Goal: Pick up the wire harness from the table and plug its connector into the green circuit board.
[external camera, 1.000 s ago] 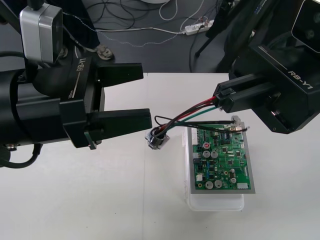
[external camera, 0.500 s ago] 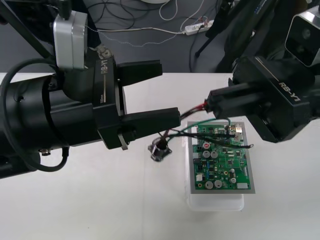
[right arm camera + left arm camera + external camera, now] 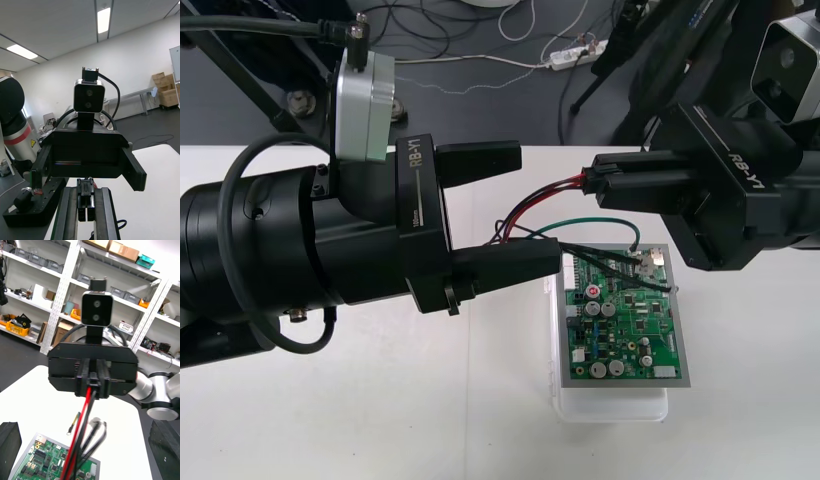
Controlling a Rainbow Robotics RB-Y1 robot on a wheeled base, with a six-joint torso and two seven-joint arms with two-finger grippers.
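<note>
The wire harness (image 3: 580, 222) hangs clear of the tabletop (image 3: 330, 420), above the far end of the green circuit board (image 3: 625, 320) on the tabletop's right half. Its black plug (image 3: 85, 187) is clamped in the right pincer (image 3: 592, 180). The left pincer (image 3: 535, 210) stands wide, with the wires passing between its fingers. Judgement: the wires are light and limp and will bend rather than push, so hold should be taken on the rigid plug body.

The left gripper (image 3: 538, 210) and right gripper (image 3: 592, 185) are blocky, black, marked RB-Y1 in white, each topped with a silver camera box (image 3: 365, 105); a black cable (image 3: 275, 340) loops off the left.
</note>
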